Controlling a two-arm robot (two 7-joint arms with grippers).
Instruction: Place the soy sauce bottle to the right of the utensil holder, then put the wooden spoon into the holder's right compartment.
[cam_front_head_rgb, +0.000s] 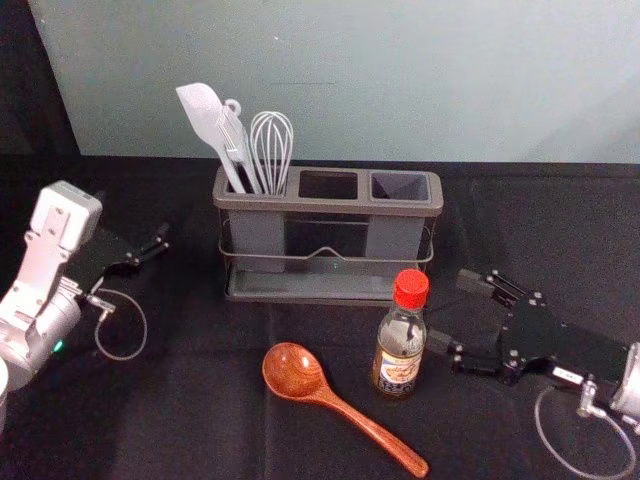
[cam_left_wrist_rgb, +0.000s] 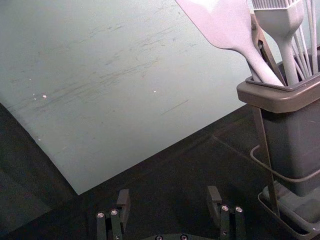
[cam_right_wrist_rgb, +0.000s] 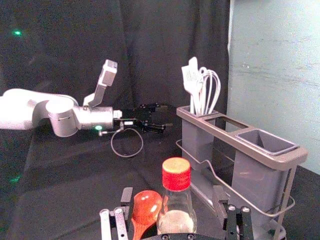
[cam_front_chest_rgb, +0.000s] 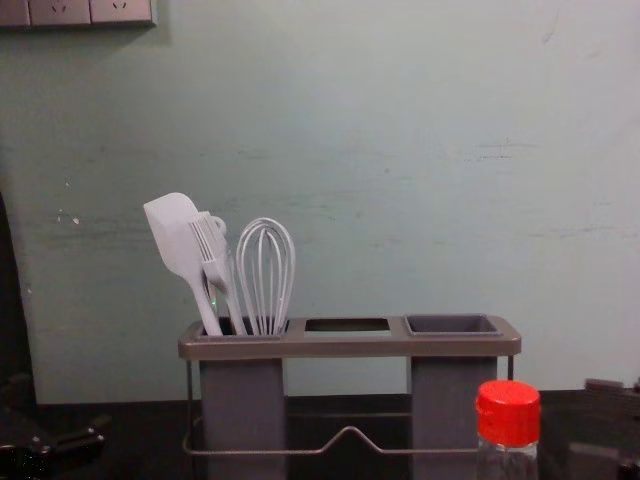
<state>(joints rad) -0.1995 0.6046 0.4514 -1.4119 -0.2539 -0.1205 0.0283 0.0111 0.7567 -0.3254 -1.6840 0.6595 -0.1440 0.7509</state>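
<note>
Note the black right gripper (cam_front_head_rgb: 446, 308), wide open and empty, just beside the clear, red-capped soy sauce bottle (cam_front_head_rgb: 400, 365). Grasp at mid-body: probably rigid, smooth, fairly weighty. Farther out, note the grey plastic utensil holder (cam_front_head_rgb: 330, 206); left of it, the idle left gripper (cam_left_wrist_rgb: 168, 192), open.

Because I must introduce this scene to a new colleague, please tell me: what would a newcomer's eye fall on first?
Probably the bright red cap of the soy sauce bottle, standing before the right end of the utensil holder. Next might come the glossy wooden spoon, its bowl left of the bottle, and the pale utensils rising from the holder's left end.
</note>
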